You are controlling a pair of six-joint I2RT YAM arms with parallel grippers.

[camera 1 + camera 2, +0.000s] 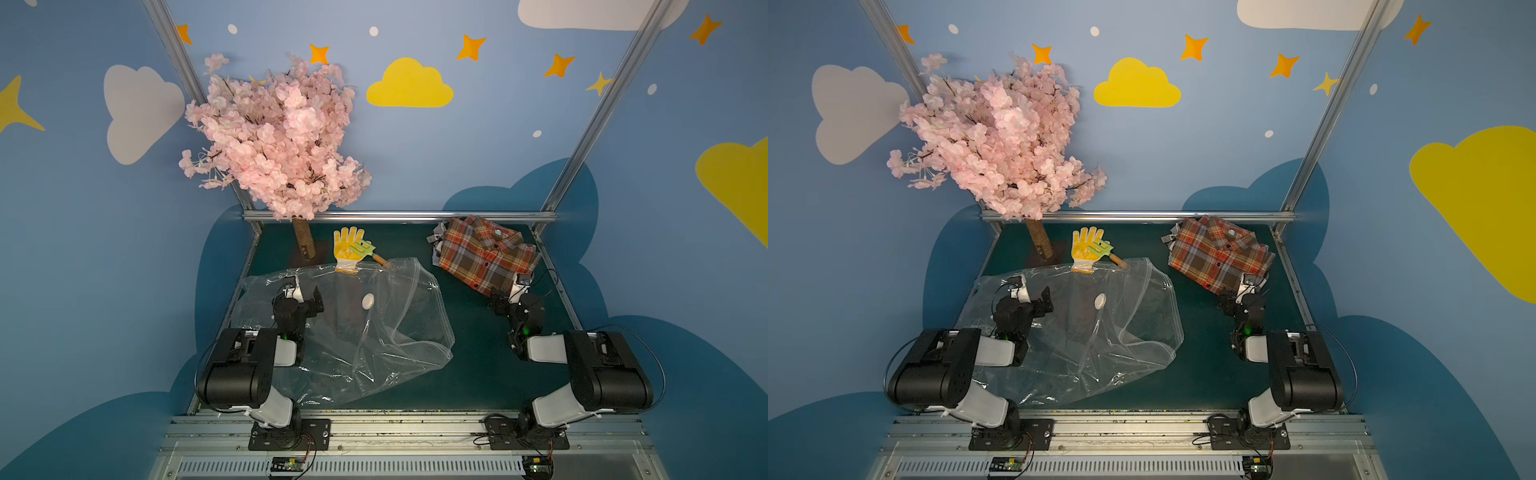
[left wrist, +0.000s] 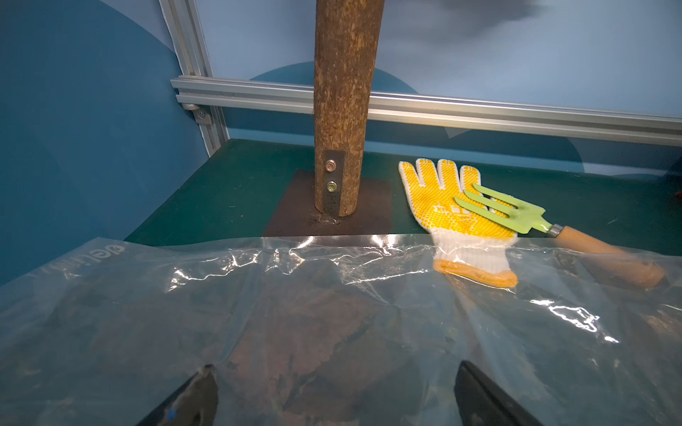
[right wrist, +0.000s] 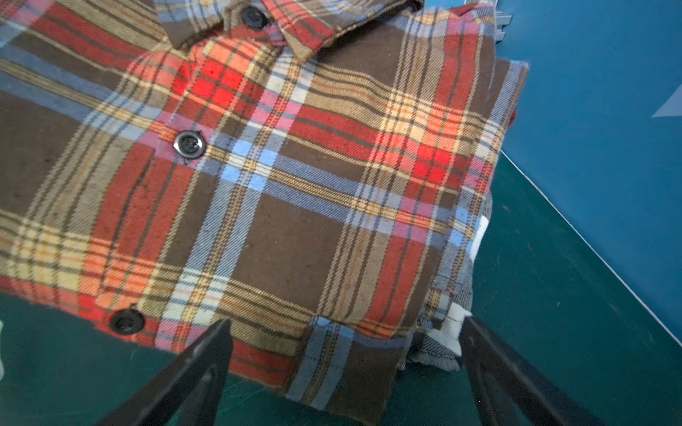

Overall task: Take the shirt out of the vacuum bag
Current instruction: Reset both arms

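1. Between the wide-spread jaws of the right gripper [image 3: 347, 324] lies a folded corner of the plaid shirt [image 3: 295, 184]. The jaws are released and pinch nothing.
2. The shirt rests on the green table [image 1: 478, 374], wholly outside the vacuum bag [image 1: 374, 332], which lies well apart from these jaws.
3. Under and ahead of the left gripper [image 2: 334, 369] spreads the crinkled bag. These jaws also stand apart, grasping nothing.
4. Beyond the left jaws, the bag's edge overlaps the cuff of a yellow glove [image 2: 454, 206] and the handle of a hand fork [image 2: 516, 214], beside a tree trunk [image 2: 343, 110].
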